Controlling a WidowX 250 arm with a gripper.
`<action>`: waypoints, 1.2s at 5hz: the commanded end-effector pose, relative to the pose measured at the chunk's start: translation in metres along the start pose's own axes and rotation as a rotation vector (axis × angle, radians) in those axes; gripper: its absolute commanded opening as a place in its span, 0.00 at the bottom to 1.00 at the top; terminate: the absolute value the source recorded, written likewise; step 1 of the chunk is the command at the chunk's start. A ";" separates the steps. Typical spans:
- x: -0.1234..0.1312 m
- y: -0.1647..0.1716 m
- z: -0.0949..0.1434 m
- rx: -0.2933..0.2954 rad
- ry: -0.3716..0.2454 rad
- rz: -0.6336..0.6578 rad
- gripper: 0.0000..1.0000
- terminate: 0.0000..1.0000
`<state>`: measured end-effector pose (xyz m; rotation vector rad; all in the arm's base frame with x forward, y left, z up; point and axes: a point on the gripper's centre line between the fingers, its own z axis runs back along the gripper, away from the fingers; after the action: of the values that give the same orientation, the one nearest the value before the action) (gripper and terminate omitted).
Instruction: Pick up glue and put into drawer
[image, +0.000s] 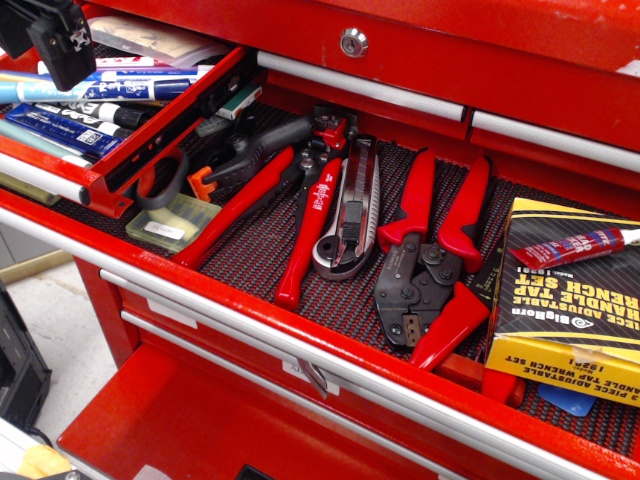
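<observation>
The glue (572, 246), a slim red tube with a blue-and-white band and a white nozzle pointing right, lies on a yellow-and-black box (560, 320) at the right of the open tool drawer (300, 240). My gripper (50, 35) is a black block at the top left corner, above the small upper drawer (150, 140) that holds marker pens (140, 85). It is far from the glue. Its fingertips do not show clearly, so I cannot tell whether it is open or shut.
The open drawer holds red-handled crimpers (430, 270), long red pliers (300, 210), a utility knife (350, 215), a small clear case (172, 222) and a black loop (160, 180). Closed red drawers with silver handles (360, 88) sit behind. A lower drawer (200, 420) stands open below.
</observation>
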<state>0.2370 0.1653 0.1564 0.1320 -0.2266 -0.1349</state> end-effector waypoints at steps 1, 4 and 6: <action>0.000 0.000 0.000 0.000 0.000 0.000 1.00 0.00; 0.045 -0.088 0.032 -0.033 -0.056 -0.148 1.00 0.00; 0.084 -0.164 0.049 -0.053 -0.196 -0.093 1.00 0.00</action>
<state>0.2847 -0.0166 0.1793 0.0720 -0.3496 -0.2757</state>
